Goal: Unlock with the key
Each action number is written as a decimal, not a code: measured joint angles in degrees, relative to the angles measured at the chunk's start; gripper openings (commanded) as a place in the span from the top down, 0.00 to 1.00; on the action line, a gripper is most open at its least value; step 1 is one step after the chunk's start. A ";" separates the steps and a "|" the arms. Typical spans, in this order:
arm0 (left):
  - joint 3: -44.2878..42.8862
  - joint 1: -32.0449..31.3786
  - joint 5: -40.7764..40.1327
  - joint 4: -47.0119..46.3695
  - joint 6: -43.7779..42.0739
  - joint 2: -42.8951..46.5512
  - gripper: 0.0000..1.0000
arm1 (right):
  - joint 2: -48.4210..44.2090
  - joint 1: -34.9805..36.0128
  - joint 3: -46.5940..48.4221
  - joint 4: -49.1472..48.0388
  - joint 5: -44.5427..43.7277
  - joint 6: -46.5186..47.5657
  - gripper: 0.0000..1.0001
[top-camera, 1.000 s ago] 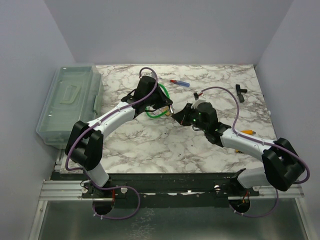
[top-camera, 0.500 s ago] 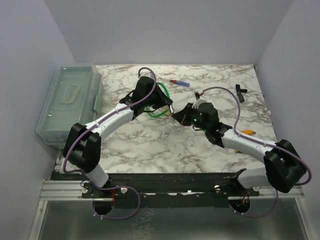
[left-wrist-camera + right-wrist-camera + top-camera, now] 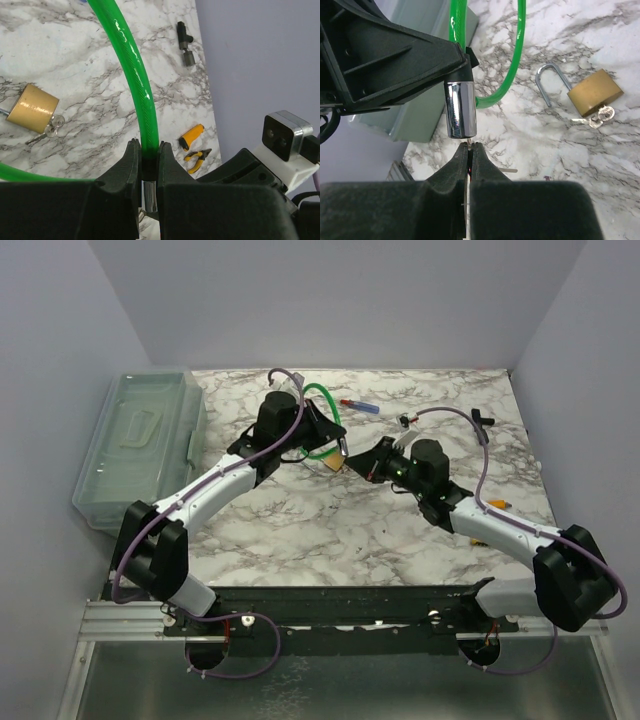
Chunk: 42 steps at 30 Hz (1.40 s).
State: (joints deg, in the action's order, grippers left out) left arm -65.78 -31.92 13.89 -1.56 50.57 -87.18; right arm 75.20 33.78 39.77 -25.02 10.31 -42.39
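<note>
My left gripper (image 3: 148,150) is shut on the green cable (image 3: 137,85), just above its chrome metal tip (image 3: 460,110), and holds it off the table. My right gripper (image 3: 470,147) is shut on the key (image 3: 469,143). Only a pale sliver of it shows between the fingertips, pointing up at the underside of the chrome tip and almost touching it. The brass padlock (image 3: 595,92) lies on the marble with its shackle open and a small bunch of keys (image 3: 594,120) at its base. In the top view the two grippers meet at mid-table, left (image 3: 338,447) and right (image 3: 358,462).
A clear plastic box (image 3: 140,445) stands at the table's left edge. A red-and-blue tool (image 3: 360,405) and a black fitting (image 3: 482,420) lie at the back. An orange handle (image 3: 192,136) and yellow pliers (image 3: 197,160) lie at the right.
My left arm has lifted the cable end and swung it toward the back, so the green loop now stands up. My right gripper has followed it, staying under the metal tip.
</note>
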 measured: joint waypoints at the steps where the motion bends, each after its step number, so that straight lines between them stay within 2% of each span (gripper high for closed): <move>1: 0.15 0.04 0.11 -0.63 -0.11 0.37 1.00 | -0.09 -0.33 0.00 -0.68 0.72 -0.24 1.00; 17: 2.36 0.33 3.89 -11.21 0.57 4.39 1.00 | -0.63 -6.97 -0.76 -12.46 15.54 -8.87 1.00; 29: 3.93 0.33 7.15 -17.70 1.09 6.80 1.00 | -0.57 -8.90 -0.79 -19.82 22.53 -13.57 1.00; 42: 5.38 0.02 11.91 -25.31 1.27 9.01 1.00 | 1.81 -11.15 -0.59 -32.72 31.89 -19.63 1.00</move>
State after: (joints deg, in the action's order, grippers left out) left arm -60.40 -31.90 25.80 -26.87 51.83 -78.17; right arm 77.01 22.63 39.18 -57.74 42.19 -62.02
